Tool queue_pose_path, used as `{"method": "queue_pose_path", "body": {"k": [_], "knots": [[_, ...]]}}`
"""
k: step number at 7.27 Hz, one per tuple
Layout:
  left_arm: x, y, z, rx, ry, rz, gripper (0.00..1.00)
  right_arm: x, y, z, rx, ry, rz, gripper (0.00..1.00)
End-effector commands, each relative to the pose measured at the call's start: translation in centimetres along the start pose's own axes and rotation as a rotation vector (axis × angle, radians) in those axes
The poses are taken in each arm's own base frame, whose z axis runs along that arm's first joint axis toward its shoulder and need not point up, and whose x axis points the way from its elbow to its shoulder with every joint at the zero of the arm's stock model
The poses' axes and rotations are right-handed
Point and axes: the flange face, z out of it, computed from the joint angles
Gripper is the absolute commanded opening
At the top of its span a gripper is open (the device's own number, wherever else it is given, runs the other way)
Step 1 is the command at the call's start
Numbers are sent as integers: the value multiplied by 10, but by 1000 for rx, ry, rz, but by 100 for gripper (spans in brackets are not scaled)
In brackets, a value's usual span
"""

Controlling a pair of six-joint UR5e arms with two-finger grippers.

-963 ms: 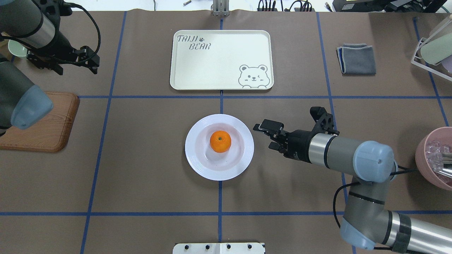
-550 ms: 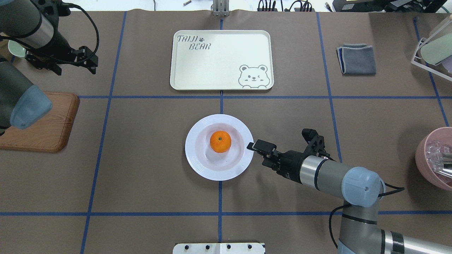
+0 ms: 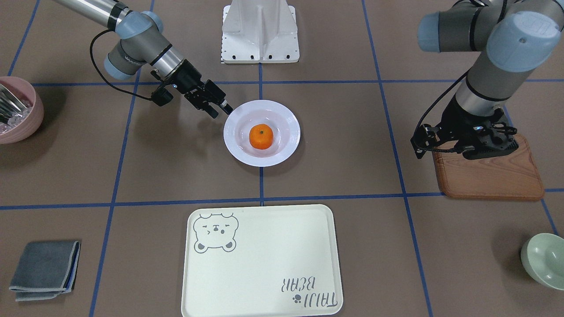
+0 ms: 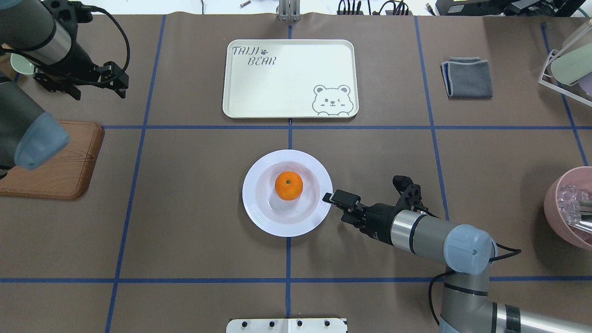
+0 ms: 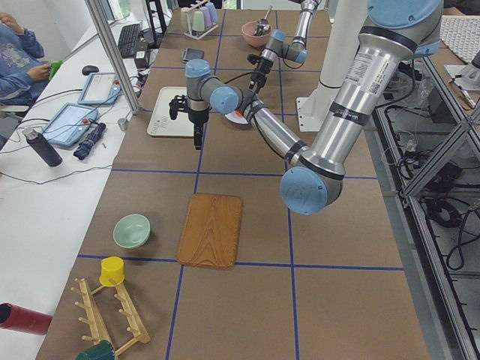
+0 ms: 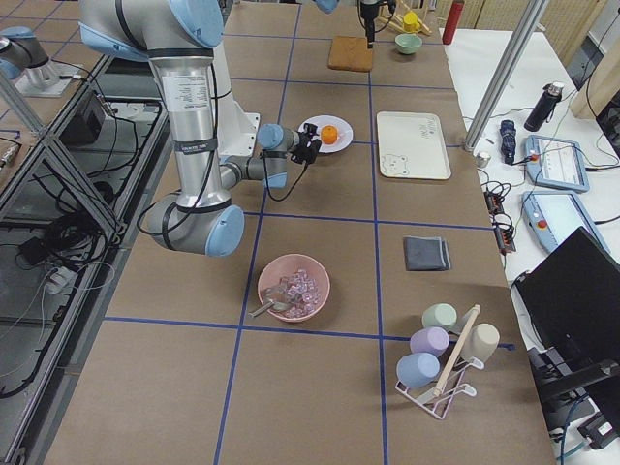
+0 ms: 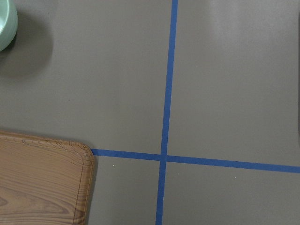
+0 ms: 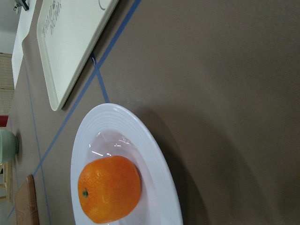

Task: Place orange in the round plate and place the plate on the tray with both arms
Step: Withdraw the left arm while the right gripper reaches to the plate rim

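From across the worktop (image 3: 352, 145), the right hand (image 3: 221, 111) lies low and slanted, its two fingers parted with a clear gap between them and nothing in their hold. Its leading fingertip is at the outer edge of the round plate (image 3: 288, 147); whether it touches the rim cannot be told. The orange (image 3: 261, 136) sits in the plate's sunken centre, just beyond that hand's tips. The tray (image 3: 264, 264) lies flat on the worktop, well apart from the hand and past the plate. The left hand (image 3: 473, 146) hangs pointing down over a corner of a wooden board (image 3: 493, 176), far from the plate. Its fingers are hidden under its own body, so how far it is open cannot be told. From overhead, one finger of the right hand overlaps the plate's rim on the side nearest its arm, with the orange further in from that fingertip. From the end on the robot's right, the near arm's hand is at the plate's edge with the orange behind it. The left wrist view looks down on the board's corner, crossed blue tape lines (image 7: 165, 157) and the edge of a pale green bowl (image 7: 5, 23). The right wrist view has the plate's rim close in front, the orange in its well and the tray beyond.
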Motion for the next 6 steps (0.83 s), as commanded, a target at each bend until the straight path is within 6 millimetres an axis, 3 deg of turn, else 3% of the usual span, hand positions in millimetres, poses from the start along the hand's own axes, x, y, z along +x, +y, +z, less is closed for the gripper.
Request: {"method": "queue_pose_path", "body": {"k": [1, 6], "knots": [[-1, 0, 1, -1, -1, -1, 98, -19, 6, 9, -18, -61, 15, 94], [-1, 0, 1, -2, -2, 1, 98, -7, -1, 17, -1, -25, 2, 90]]}}
